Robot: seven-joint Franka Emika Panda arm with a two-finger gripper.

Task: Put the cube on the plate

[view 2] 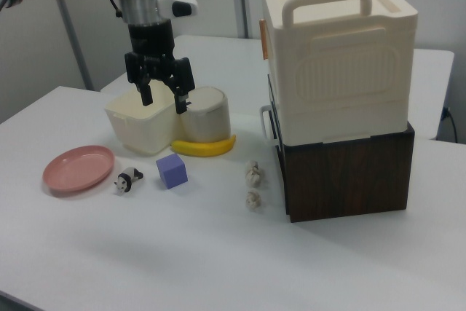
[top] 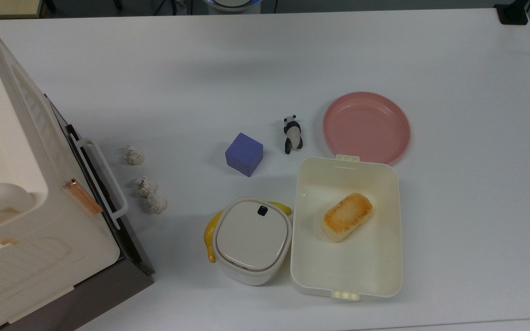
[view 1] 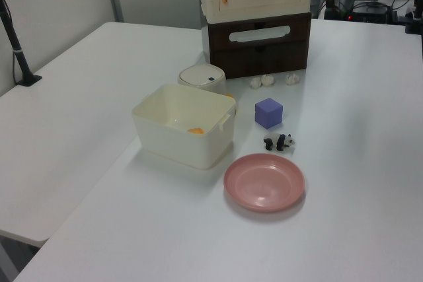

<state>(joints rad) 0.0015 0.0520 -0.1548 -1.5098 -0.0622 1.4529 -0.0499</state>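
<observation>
Currently the task stands at its first step: approach and grasp. In the right view the tool (view 2: 165,95) hangs at the upper left of the frame, not yet over the cube, its fingers apart and holding nothing.

The cube (top: 244,154) rests on the counter (top: 453,69) near the centre of the top view, a matte periwinkle solid with plain flat faces. The plate (top: 366,128) lies to the right of centre in the top view, a round, shallow, smooth pink dish with a raised rim; its lower rim meets the cream lunch box (top: 387,276). A small panda figurine (top: 292,134) lies between cube and plate.

Judged from this layout, the next move calls for a descent over the cube with the fingers straddling two opposite flat faces, then a lift high enough to clear the figurine.
</observation>
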